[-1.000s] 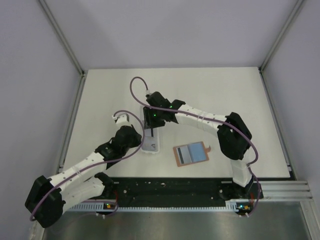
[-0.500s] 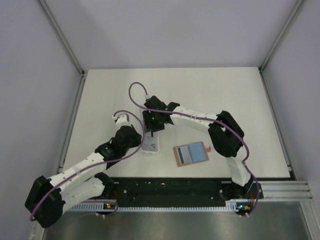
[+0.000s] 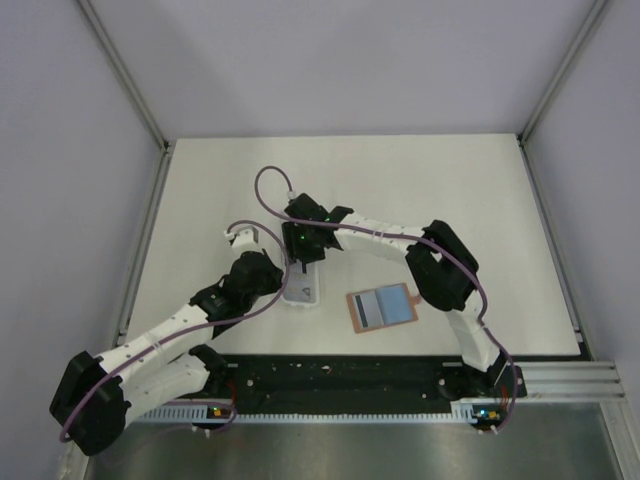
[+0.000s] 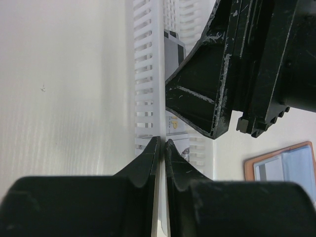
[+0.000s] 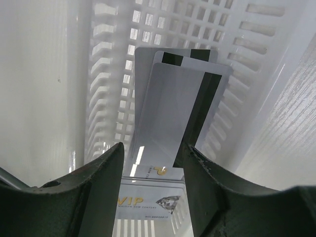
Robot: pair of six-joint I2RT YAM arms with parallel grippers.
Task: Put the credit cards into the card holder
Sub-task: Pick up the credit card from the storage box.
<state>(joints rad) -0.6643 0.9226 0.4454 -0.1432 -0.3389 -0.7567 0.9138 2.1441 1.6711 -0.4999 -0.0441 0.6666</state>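
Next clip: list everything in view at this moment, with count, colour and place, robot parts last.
white slotted tray: one, white, on the table between the two arms.
credit cards: at least three, silvery with dark stripes, one printed VIP, inside the tray.
card holder: one, orange-brown with a blue-grey inside, lying open to the right of the tray; a striped card appears to sit in it.
table: one, white.
cables: two, purple, one along each arm.
left end effector: one, black, shut on the tray's wall.
right end effector: one, black, open, astride the cards in the tray.
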